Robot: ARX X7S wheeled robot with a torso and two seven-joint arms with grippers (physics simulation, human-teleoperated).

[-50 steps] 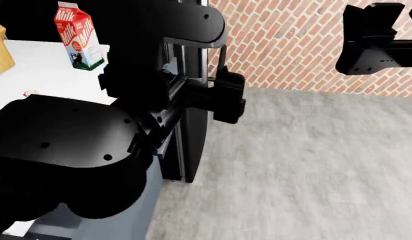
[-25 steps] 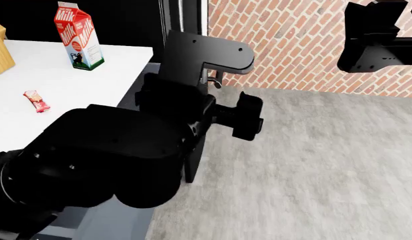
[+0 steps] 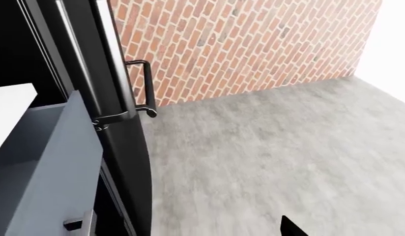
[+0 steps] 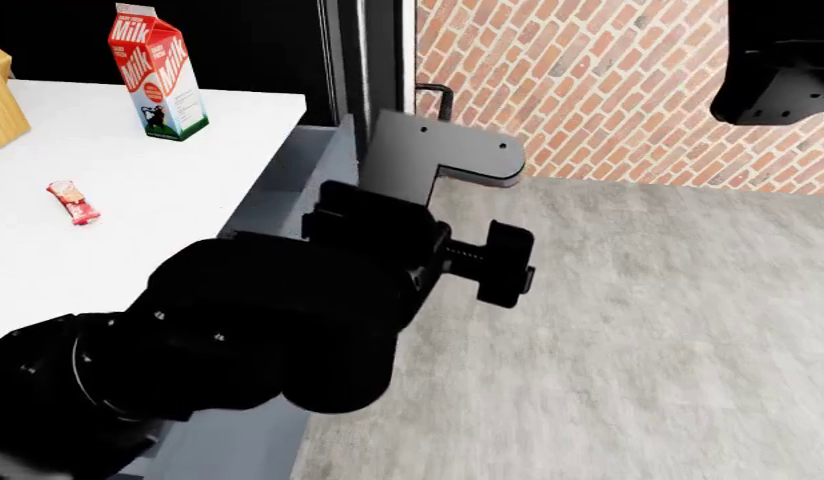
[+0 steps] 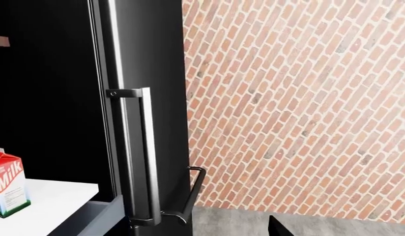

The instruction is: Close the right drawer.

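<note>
The drawer (image 3: 48, 162) is seen pulled out, unclosed, untouched; the state of both jaws cannot be told.

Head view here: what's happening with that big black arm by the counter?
The left arm is stretched across the front of the counter toward the right drawer, which the left wrist view shows pulled out beside the black fridge door. Its gripper isn't visibly touching the drawer. The right arm hangs raised near the brick wall.
</note>
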